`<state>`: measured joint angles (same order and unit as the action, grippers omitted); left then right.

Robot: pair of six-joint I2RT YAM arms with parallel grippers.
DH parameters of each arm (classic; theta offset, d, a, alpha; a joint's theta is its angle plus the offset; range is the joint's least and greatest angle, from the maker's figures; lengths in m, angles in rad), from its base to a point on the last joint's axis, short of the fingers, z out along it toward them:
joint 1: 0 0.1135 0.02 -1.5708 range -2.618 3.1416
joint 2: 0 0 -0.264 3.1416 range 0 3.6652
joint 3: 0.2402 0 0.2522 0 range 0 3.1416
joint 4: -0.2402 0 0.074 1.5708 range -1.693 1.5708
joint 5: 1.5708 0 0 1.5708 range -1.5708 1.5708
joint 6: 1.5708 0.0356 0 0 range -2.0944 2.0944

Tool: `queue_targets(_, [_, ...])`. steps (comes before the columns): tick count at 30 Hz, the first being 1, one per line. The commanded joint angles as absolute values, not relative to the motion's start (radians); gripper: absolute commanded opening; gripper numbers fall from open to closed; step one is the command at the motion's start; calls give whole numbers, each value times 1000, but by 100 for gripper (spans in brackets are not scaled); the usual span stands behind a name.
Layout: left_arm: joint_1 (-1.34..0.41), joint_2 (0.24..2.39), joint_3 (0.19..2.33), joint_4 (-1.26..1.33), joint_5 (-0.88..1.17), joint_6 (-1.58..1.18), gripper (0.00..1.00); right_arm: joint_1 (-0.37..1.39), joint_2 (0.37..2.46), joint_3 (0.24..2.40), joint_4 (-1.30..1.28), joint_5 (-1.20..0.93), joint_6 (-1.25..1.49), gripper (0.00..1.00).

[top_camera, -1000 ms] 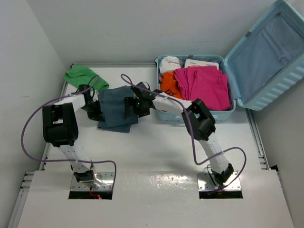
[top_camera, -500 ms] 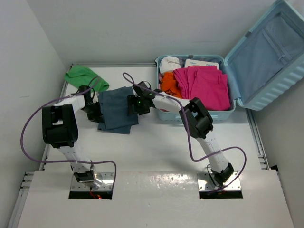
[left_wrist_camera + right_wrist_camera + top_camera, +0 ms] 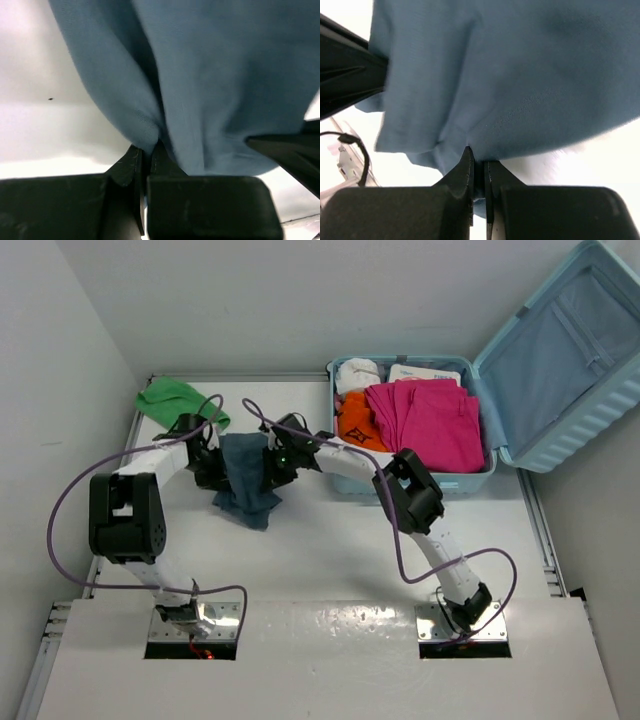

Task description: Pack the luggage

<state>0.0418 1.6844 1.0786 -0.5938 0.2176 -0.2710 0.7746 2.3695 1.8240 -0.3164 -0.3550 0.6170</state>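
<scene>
From the top view, the luggage (image 3: 556, 360) is seen open at about 2 o'clock on the table (image 3: 330, 540), with its lid leaned back to the right. In its base a pink cloth (image 3: 428, 422) is laid, with an orange garment (image 3: 355, 426) at its 9 o'clock and a white bundle (image 3: 358, 373) at its 11 o'clock. A blue cloth (image 3: 245, 478) is held bunched at 9 o'clock from the table's middle, outside the luggage. It is pinched from its left by the left gripper (image 3: 212, 468) and from its right by the right gripper (image 3: 272, 465). A green cloth (image 3: 172, 400) is left at 10 o'clock, near the far left corner.

In the left wrist view, the left gripper (image 3: 146, 150) is closed, and a fold of the blue cloth (image 3: 215, 75) is clamped between its fingers, spreading towards 12 o'clock.

In the right wrist view, the right gripper (image 3: 477, 161) is likewise closed on an edge of the blue cloth (image 3: 520, 75), which fills the upper frame.
</scene>
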Motion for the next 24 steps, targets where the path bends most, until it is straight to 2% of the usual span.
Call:
queue_targets(1, [-15,1557,1133,-537,238,-308,0,741,2196,1888,-307,-373,542,0])
queue_targets(13, [-236,1470,1400,-391,132,-348,0,603,1958,1913,-360,-314,358,0])
queue_targets(24, [-438,1627,1636,-146,14,-367,0,359,1911,2002,-351,-290,262,0])
